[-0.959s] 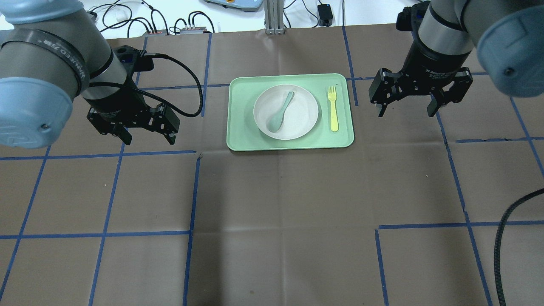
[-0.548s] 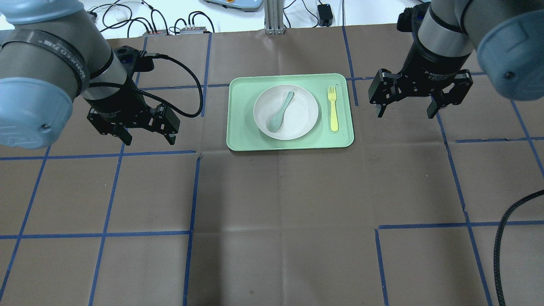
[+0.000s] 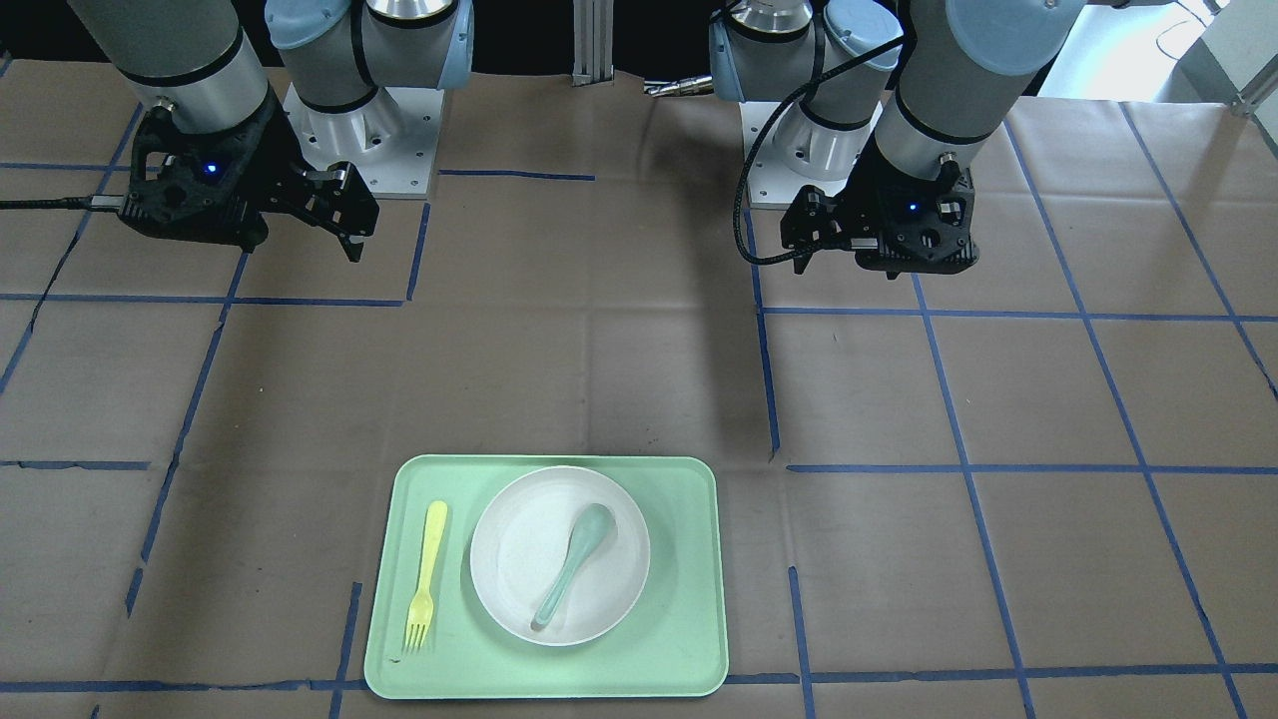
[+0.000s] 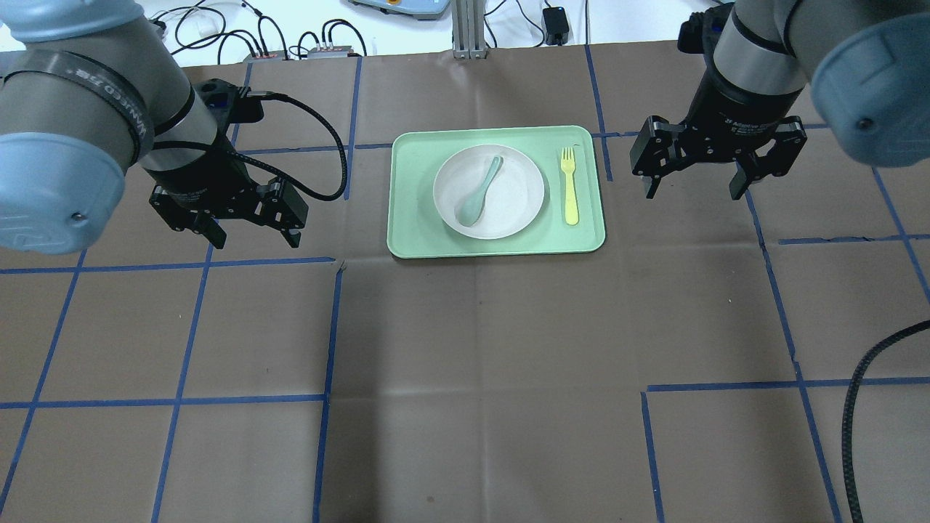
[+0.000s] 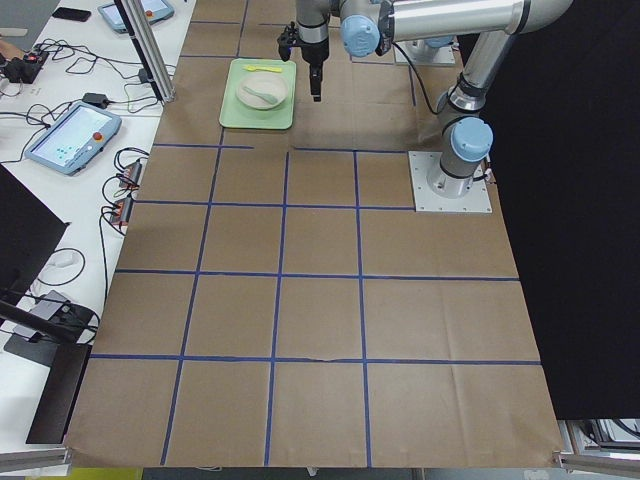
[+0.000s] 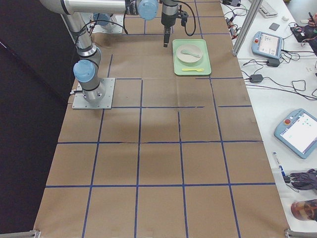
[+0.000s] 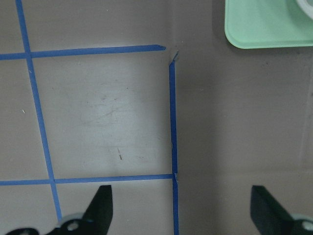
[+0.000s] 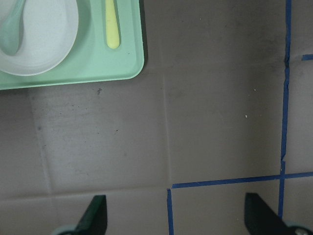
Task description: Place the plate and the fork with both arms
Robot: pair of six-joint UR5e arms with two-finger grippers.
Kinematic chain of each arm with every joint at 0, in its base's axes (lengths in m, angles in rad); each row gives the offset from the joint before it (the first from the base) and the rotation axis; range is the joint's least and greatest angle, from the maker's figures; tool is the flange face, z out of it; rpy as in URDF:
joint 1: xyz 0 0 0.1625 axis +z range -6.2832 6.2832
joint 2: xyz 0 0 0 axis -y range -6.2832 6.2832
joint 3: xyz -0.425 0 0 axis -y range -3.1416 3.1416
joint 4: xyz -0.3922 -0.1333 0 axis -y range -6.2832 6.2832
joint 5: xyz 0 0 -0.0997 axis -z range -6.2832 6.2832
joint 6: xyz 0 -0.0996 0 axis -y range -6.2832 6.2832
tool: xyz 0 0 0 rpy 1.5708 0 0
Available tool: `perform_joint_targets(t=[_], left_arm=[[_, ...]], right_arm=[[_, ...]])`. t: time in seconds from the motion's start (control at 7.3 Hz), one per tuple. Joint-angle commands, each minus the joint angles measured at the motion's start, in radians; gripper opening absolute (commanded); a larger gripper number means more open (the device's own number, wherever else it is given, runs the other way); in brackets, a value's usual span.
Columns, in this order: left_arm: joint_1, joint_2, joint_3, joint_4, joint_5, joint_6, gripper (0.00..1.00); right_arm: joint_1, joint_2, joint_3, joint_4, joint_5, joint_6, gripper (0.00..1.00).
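Front view: the plate (image 3: 509, 559) lies on the tray (image 3: 689, 599), with the spoon (image 3: 569, 574) in it and the fork (image 3: 426, 574) just beside it on the tray.

Overhead: the left gripper (image 4: 254, 241) and right gripper (image 4: 692, 195) hang spread and empty, flanking the tray.

Side views: too small to add detail.

Left wrist: spread fingers (image 7: 100, 205) over the table (image 7: 107, 117), tray corner top right.

Right wrist: spread fingers (image 8: 95, 213); plate and fork top left.
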Motion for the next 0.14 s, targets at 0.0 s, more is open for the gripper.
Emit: perform_joint_targets(t=[0.0], left_arm=[[0.0, 0.001, 0.0, 0.0, 0.001, 0.0, 1.0]], right_arm=[[0.0, 0.0, 0.001, 0.0, -0.002, -0.003, 1.0]])
